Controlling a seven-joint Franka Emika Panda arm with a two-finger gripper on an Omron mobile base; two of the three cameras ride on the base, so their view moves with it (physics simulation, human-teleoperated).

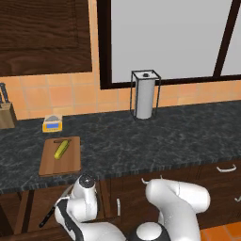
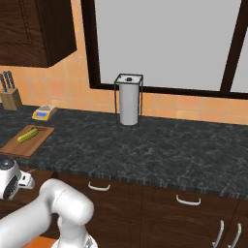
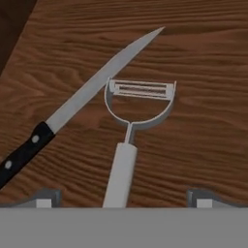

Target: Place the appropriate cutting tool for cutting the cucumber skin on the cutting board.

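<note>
Fingers (image 3: 48, 196) spread wide astride peeler (image 3: 127, 145) handle (knife (image 3: 77, 99) alongside, hand view); cucumber (image 1: 61, 149) on cutting board (image 1: 49, 167), base views

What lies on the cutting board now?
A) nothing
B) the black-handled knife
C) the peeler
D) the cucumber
D: the cucumber lies alone on the cutting board, while the peeler and the knife lie side by side on a wooden surface in the hand view, below the open gripper.
</note>
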